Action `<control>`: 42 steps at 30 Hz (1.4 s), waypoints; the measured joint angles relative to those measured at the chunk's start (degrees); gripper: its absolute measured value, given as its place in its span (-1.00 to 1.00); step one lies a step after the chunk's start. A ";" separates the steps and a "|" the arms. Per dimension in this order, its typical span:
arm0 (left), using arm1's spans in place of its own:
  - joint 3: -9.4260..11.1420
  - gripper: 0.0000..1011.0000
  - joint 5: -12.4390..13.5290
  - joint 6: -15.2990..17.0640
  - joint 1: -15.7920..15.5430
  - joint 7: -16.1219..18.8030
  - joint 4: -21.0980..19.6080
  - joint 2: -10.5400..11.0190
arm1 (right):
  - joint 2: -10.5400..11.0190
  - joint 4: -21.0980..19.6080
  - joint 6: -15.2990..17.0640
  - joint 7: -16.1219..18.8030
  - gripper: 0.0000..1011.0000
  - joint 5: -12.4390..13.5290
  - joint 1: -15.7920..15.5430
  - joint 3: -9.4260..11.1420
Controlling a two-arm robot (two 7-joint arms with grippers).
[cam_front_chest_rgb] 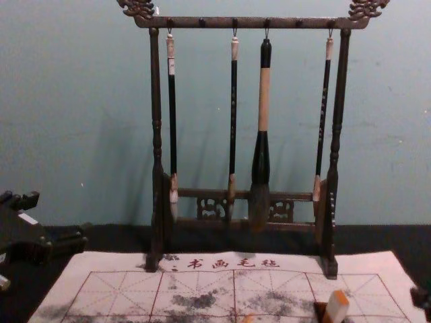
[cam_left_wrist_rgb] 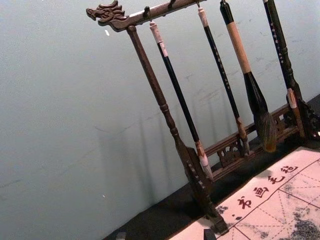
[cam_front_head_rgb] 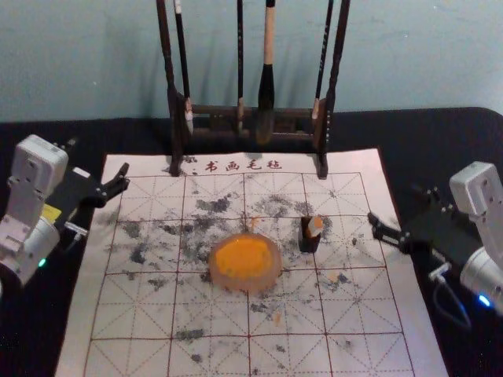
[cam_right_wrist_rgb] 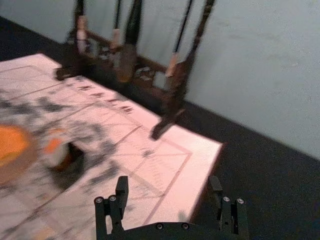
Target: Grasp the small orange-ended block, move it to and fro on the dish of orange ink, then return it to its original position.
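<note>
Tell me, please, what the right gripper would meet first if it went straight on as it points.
Likely the brush stand's right leg, though how high the right gripper sits is unclear.

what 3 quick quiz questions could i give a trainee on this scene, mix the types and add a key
1. Multiple choice: how many brushes hang from the rack? a) three b) four c) five
2. True or false: the left gripper and the right gripper are open, at opposite sides of the sheet.
3. Fill in the blank: the orange-ended block is to the robot's ____ of the dish of orange ink.

Key: 1. b; 2. true; 3. right
</note>
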 joint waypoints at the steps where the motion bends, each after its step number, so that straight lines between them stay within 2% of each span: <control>1: 0.00 0.98 0.00 0.00 0.00 0.00 0.00 0.00 | 0.00 0.00 0.00 0.00 0.98 0.00 0.00 0.00; 7: 0.00 0.98 0.00 0.00 0.00 0.00 0.00 0.00 | 0.53 -4.63 3.10 3.88 0.98 3.50 -3.61 0.60; 14: 0.00 0.98 0.00 0.00 0.00 0.00 0.00 0.00 | -0.87 -6.47 5.36 6.06 0.98 4.14 -4.15 -0.16; 23: 0.00 0.98 0.00 0.00 0.00 0.00 0.00 0.00 | -4.63 -6.76 9.72 6.29 0.98 3.98 -2.10 -1.13; 26: 0.00 0.98 0.00 0.00 0.00 0.00 0.00 0.00 | -6.65 -6.19 12.55 5.72 0.98 3.79 -0.72 -1.36; 28: 0.00 0.98 0.00 0.00 0.00 0.00 0.00 0.00 | -7.16 -6.04 13.18 5.56 0.98 3.76 -0.37 -1.41; 30: 0.00 0.98 0.00 0.00 0.00 0.00 0.00 0.00 | -8.86 -5.38 15.28 4.80 0.98 3.47 0.80 -1.48; 35: 0.00 0.98 0.00 0.00 0.00 0.00 0.00 0.00 | -11.21 -4.20 17.10 4.02 0.98 2.77 2.54 -1.47; 42: 0.00 0.98 0.00 0.00 0.00 0.00 0.00 0.00 | -12.72 -3.44 17.95 3.93 0.98 1.66 3.66 -1.39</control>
